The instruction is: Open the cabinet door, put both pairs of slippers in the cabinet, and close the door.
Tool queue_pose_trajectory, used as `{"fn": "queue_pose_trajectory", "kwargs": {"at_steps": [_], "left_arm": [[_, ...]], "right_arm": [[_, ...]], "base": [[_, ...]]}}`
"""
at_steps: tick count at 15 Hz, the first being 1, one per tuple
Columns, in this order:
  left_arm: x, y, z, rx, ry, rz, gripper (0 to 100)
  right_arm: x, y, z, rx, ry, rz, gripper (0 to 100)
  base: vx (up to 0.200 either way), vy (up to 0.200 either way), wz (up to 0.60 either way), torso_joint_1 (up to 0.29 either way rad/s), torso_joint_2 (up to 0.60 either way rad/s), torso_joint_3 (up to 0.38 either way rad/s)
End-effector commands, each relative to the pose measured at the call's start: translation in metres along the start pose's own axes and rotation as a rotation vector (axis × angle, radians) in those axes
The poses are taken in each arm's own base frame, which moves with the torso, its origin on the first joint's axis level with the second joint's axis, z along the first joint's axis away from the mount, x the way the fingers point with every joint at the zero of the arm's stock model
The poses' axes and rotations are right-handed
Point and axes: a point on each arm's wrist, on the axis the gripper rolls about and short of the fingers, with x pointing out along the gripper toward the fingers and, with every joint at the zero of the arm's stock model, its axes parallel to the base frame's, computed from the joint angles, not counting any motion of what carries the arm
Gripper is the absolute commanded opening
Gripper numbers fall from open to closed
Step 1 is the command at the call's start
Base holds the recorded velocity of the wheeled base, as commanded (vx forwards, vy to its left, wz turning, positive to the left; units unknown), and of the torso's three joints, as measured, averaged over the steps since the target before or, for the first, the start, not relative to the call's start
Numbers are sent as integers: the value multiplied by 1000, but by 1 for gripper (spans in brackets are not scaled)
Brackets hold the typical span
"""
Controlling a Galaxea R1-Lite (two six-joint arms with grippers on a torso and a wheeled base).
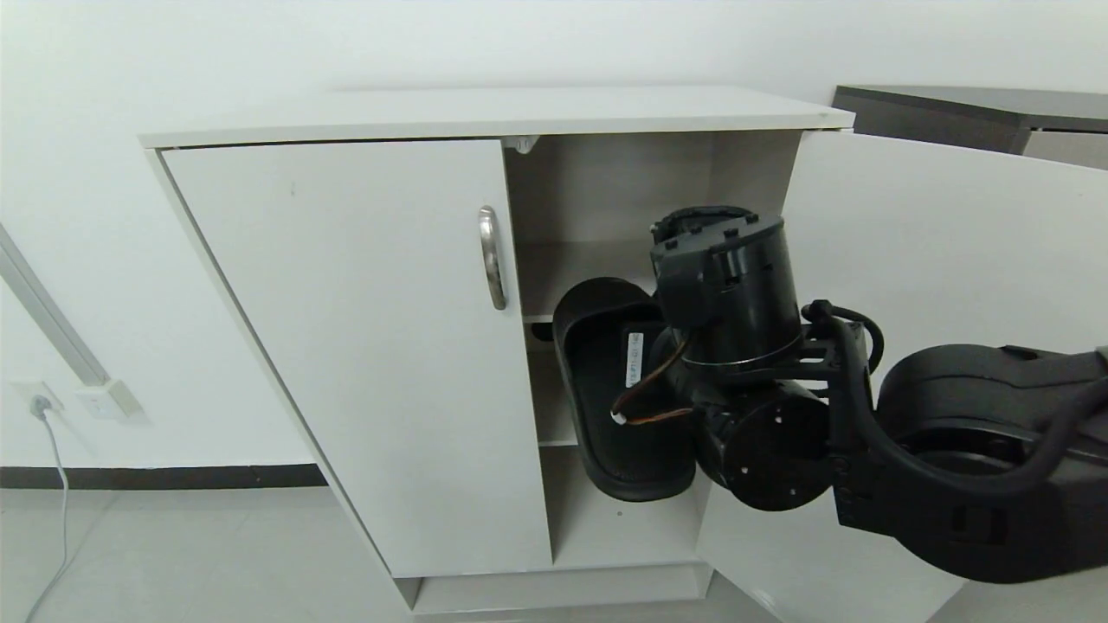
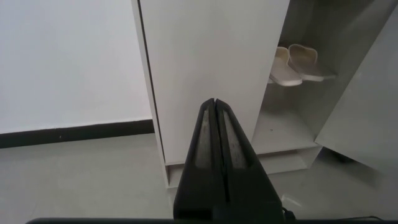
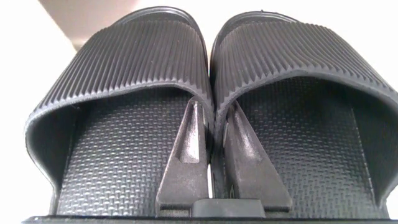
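Had one pair of slippers [image 1: 606,389] in right gripper [image 3: 213,118] at cabinet [image 1: 485,108] opening, between shut door [image 1: 346,346] at left and open door [image 1: 935,234] at right. Saw second pair [image 2: 295,64] on shelf [image 2: 328,77] inside, left gripper [image 2: 214,109] before shut door.

White wall [image 1: 104,104] meets pale grey floor [image 1: 173,554] at a dark baseboard [image 1: 156,476] (a socket [image 1: 36,404] with a plugged cable [image 1: 62,502] sits just above).

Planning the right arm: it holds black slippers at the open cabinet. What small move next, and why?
Probably push the right gripper deeper into the white cabinet, over its bare bottom board: it pinches the black ribbed rubber slippers by their inner edges at the opening, while the cream slippers lie on a shelf.
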Motion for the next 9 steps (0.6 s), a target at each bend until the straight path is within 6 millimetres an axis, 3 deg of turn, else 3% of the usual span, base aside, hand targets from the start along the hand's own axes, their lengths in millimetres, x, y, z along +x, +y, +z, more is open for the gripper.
{"fn": "queue_pose_trajectory", "kwargs": {"at_steps": [1,8,9], "left_arm": [[0,0,0,0,1,0,0],[0,0,0,0,1,0,0],[0,0,0,0,1,0,0]], "right_arm": [[16,2,-13,-20,10,-34,0],[18,-2,-10,-14,5,-46,0],[18,-2,-9,-15,4,-45,0]], "base": [[0,0,0,0,0,0],[0,0,0,0,0,0],[200,0,0,2,7,-7]]}}
